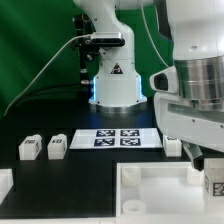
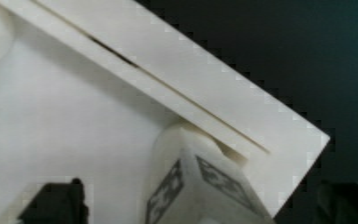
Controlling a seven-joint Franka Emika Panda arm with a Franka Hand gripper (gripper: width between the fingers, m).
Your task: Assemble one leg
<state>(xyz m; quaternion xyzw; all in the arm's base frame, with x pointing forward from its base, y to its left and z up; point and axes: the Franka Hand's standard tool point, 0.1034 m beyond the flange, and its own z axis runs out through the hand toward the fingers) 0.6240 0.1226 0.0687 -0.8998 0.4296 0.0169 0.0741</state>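
Observation:
A white leg point(image 2: 202, 180) with tags on two faces stands at a corner of the large white tray-like tabletop point(image 2: 69, 120). It sits between my fingers point(image 2: 51, 203), with a gap showing on each side. In the exterior view the same leg point(image 1: 212, 183) is at the tabletop's point(image 1: 150, 185) near corner on the exterior view's right. My gripper point(image 1: 205, 165) hangs right over it, jaws apart. Two more legs point(image 1: 30, 148) point(image 1: 57, 146) lie on the black table at the exterior view's left. A further white block point(image 1: 172, 145) sits beside the marker board.
The marker board point(image 1: 120, 138) lies flat in front of the robot base point(image 1: 113, 85). A white part point(image 1: 5, 183) shows at the exterior view's left edge. A cable point(image 1: 45, 65) runs from the base to the left.

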